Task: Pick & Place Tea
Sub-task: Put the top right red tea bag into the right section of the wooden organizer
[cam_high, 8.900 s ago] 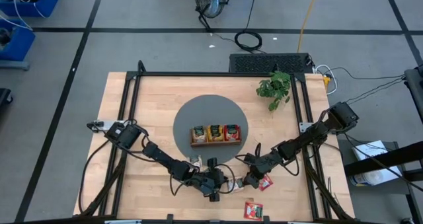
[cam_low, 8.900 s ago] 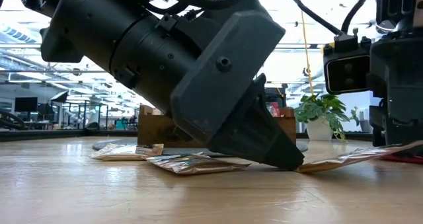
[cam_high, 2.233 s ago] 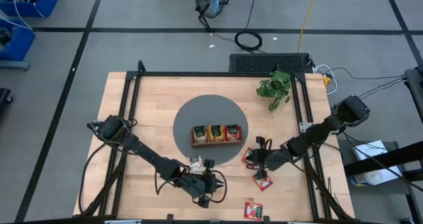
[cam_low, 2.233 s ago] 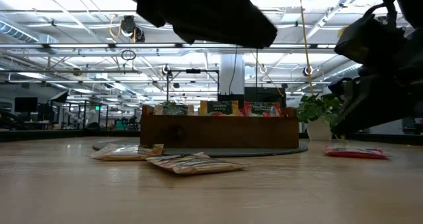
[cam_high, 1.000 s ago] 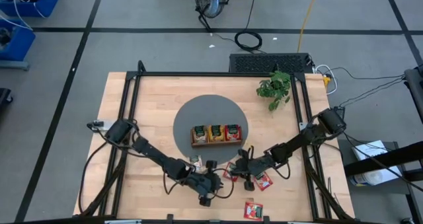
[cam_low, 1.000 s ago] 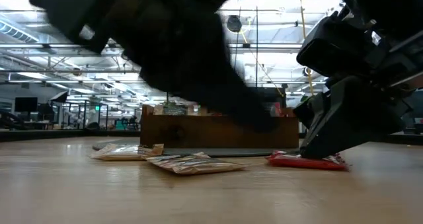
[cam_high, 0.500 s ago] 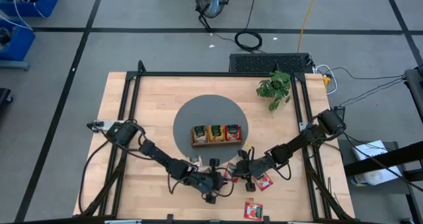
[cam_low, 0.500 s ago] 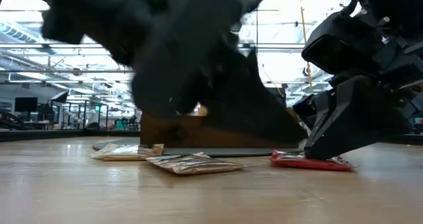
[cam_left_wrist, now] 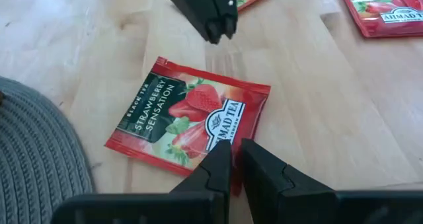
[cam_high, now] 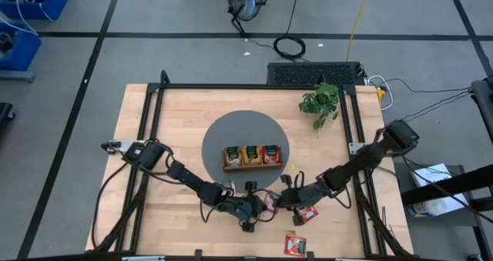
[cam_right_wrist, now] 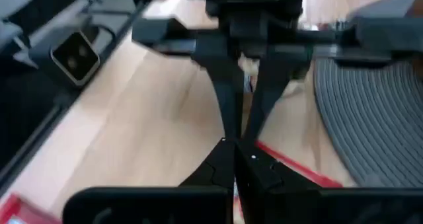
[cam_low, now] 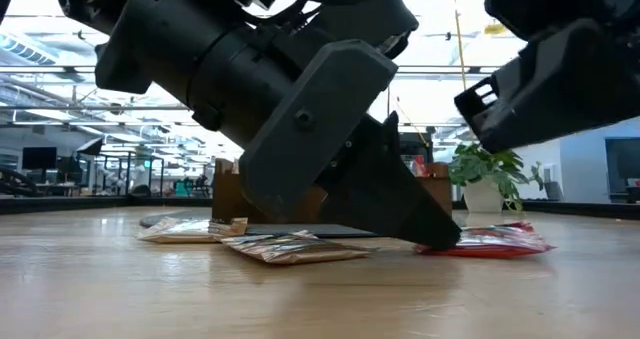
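Table point(cam_high: 154, 122) fills the centre of the high view, light wood in a black frame. Grey round mat point(cam_high: 231, 138) mid-table; wooden tray point(cam_high: 251, 165) sits near its middle, three compartments holding upright packets, beige, orange-yellow, red from frame-left to frame-right. Potted plant point(cam_high: 320, 102) upper right of the table.

Both arms reach in toward lower centre, just below the mat. Left gripper point(cam_high: 258, 206) is tip-down on the strawberry packet point(cam_left_wrist: 188, 115), which lies flat on bare wood beside the mat's edge; left wrist view shows the fingers point(cam_left_wrist: 261, 171) nearly together, a thin slit between them, pinching the packet's near edge. Right gripper point(cam_left_wrist: 216, 30) faces it from the packet's far side, fingers fully together, tip just off the packet's edge, holding nothing.

Other tea loose on the table: two red packets point(cam_high: 308, 212) point(cam_high: 296, 244) lower right of the grippers, and two beige packets point(cam_low: 290, 247) point(cam_low: 190, 229) lying flat, lower left in the low view, in front of the tray.
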